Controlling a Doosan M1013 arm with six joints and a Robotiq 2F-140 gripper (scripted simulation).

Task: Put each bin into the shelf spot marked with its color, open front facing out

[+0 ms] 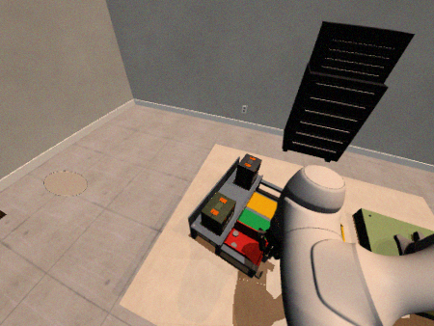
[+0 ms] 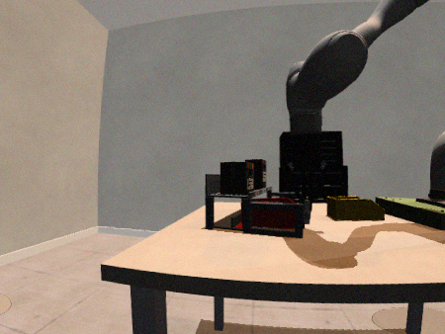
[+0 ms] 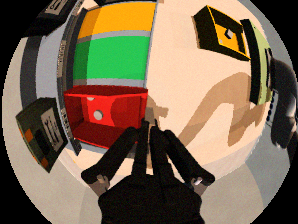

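The red bin [image 3: 107,115] sits at the near end of the low shelf [image 1: 236,207], over its red spot, with small white parts in it. It also shows in the top view [image 1: 243,246] and in the exterior view [image 2: 274,214]. The green mark [image 3: 109,58] and the orange mark [image 3: 120,19] on the shelf are bare. The yellow bin [image 3: 220,30] [image 2: 353,208] stands on the table to the right. My gripper [image 3: 148,113] is shut with nothing between the fingers. Its tips are against the red bin's right front corner.
Two dark boxes [image 1: 218,212] [image 1: 248,170] stand on the shelf's upper board. A green board [image 1: 391,231] lies at the table's right. A black drawer rack [image 2: 311,165] stands behind the shelf. My arm hides much of the table in the top view.
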